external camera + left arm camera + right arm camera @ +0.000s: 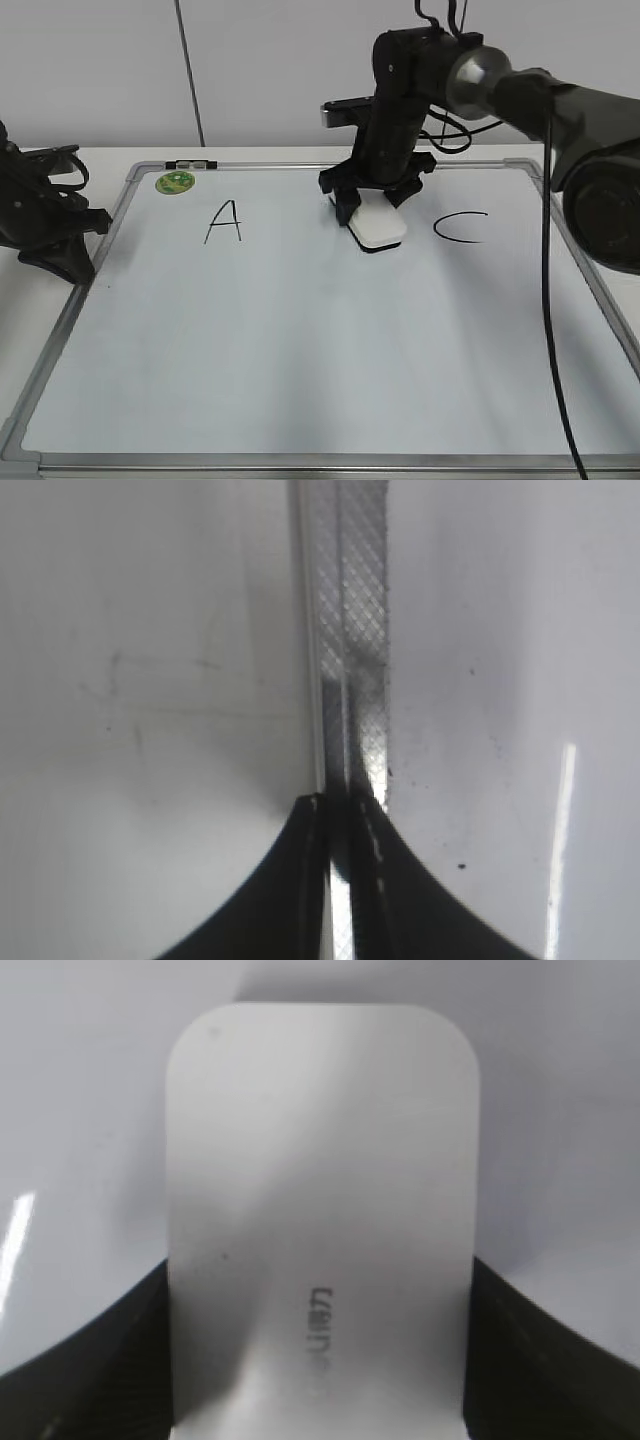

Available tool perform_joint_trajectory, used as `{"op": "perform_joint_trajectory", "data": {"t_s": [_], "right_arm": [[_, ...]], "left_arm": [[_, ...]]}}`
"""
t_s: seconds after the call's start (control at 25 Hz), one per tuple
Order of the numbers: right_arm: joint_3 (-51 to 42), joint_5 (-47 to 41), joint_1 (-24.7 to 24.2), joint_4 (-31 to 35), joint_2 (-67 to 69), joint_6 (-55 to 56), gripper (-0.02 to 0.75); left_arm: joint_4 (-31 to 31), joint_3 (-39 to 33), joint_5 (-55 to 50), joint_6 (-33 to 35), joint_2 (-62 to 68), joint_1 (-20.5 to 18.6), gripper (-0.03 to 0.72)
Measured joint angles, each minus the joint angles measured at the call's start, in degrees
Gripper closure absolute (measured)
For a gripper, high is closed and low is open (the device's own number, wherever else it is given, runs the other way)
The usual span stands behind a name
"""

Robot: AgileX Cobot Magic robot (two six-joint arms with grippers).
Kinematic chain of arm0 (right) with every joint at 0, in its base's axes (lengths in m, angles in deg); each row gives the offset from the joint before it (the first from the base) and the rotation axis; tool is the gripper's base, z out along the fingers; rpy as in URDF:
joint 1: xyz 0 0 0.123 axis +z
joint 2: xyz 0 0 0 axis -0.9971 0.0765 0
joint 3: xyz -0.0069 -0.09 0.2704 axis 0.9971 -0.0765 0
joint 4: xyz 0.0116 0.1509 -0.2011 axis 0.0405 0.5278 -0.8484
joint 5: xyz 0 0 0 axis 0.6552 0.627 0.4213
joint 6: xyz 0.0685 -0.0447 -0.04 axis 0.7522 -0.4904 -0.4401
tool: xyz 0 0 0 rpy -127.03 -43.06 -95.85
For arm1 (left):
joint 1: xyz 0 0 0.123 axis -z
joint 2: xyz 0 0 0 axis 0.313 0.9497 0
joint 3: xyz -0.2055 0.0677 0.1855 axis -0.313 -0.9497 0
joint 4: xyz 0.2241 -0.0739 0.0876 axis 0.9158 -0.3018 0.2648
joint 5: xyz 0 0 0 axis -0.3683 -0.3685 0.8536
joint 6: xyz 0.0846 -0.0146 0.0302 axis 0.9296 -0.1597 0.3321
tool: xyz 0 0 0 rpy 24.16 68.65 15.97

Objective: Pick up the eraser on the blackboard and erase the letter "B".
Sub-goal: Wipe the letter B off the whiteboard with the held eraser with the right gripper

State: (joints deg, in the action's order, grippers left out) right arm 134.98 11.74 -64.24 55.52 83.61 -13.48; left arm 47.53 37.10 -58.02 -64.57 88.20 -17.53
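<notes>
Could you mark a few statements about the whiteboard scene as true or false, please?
1. The right claw grips the eraser between the letters A and C. True.
2. A letter B is plainly visible on the blackboard. False: only A and C show; the spot between them is covered by the eraser.
3. The left claw is holding the green magnet. False: it is shut on nothing, at the board's left frame; the magnet sits near the top left corner.
4. The eraser's white top bears small grey lettering. True.
5. The eraser lies off the board on the table. False: it is over the board.
</notes>
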Motion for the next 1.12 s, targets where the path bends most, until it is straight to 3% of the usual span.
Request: {"op": "perform_joint_trajectory", "data": {"t_s": [0.72, 0.92, 1.12], "right_arm": [[0.0, 0.0, -4.0, 1.5, -0.1, 0.1, 0.181], [0.0, 0.0, -1.5, -0.1, -0.1, 0.2, 0.181], [0.0, 0.0, 4.7, 0.0, -0.1, 0.2, 0.181]], "left_arm": [[0.1, 0.0, -0.1, 0.0, 0.0, 0.0, 0.678], [0.5, 0.0, -0.3, 0.0, 0.0, 0.0, 0.678], [0.5, 0.1, -0.3, 0.0, 0.0, 0.0, 0.678]]}}
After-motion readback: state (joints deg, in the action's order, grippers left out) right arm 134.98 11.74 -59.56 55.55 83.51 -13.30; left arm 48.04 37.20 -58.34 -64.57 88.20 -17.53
